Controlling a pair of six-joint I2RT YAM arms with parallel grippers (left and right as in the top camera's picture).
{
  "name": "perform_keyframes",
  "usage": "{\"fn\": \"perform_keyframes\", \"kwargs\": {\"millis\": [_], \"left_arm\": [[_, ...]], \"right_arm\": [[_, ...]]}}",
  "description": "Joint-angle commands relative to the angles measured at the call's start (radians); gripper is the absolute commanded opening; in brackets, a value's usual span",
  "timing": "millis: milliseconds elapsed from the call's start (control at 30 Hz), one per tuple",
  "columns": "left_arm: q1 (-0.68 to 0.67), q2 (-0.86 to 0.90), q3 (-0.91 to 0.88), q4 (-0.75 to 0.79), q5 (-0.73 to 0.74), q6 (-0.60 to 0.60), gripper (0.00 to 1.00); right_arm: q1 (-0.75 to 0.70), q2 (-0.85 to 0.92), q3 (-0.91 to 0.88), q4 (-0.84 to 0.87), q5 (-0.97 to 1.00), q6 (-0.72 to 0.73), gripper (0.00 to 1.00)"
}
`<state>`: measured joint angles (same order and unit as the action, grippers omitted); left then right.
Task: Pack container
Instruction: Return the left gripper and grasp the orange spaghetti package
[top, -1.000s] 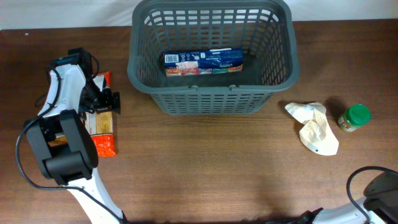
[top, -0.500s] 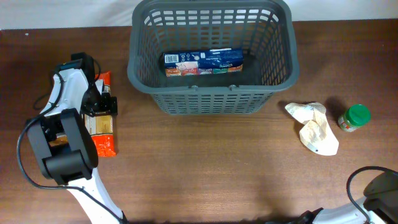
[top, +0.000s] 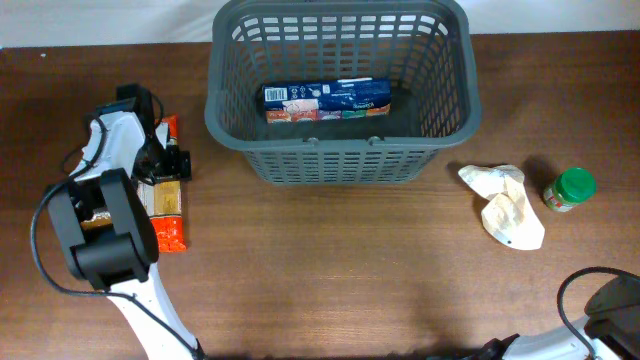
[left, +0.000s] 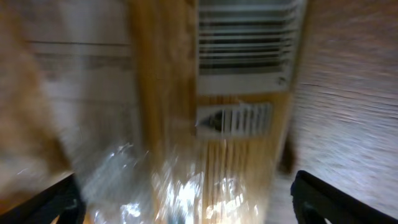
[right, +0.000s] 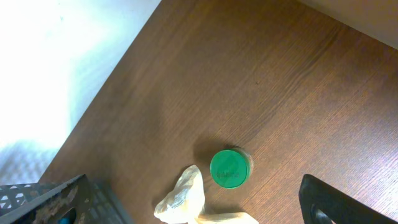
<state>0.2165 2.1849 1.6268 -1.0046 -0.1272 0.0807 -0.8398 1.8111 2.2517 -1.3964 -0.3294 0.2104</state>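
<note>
over the last second the left gripper (top: 170, 162) has eased down and slightly leftward over the middle of the orange and clear packet (top: 163, 200), which lies on the table at the far left, and its jaws have drawn in a little; nothing else has shifted; the packet has not lifted or slid; judged from this, the arm is settling into a pick and the grasp itself is not yet made.

the left arm reaches away from its base at the near left, folds over itself and points the wrist down at the packet; its own view is blurred, but the two fingers (left: 323, 199) show at the bottom corners, wide apart, with the packet's shiny wrap between them; so the hand is open and astride the packet, not gripping it.

the container (top: 340, 155) stands at the far middle of the table, well apart from the packet to its left, with a blue box (top: 327, 100) already lying inside; a crumpled pale cloth (top: 505, 205) and a green-lidded jar (top: 570, 188) wait to its right.

the right gripper (right: 208, 214) hangs high over the jar side with jaws spread and nothing in them.
</note>
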Motion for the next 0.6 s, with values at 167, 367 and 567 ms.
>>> {"fn": "perform_keyframes", "kwargs": {"millis": [167,367,567], "left_arm": [[0.009,0.041,-0.008,-0.002,0.034,0.018,0.71],[0.009,0.039,0.013,-0.054,0.032,0.019,0.02],[0.009,0.022,0.197,-0.229,0.034,0.018,0.02]], "right_arm": [[0.002,0.0,0.008,0.0,0.005,0.008,0.99],[0.002,0.0,0.008,0.0,0.005,0.008,0.99],[0.002,0.0,0.008,0.0,0.005,0.008,0.99]]}}
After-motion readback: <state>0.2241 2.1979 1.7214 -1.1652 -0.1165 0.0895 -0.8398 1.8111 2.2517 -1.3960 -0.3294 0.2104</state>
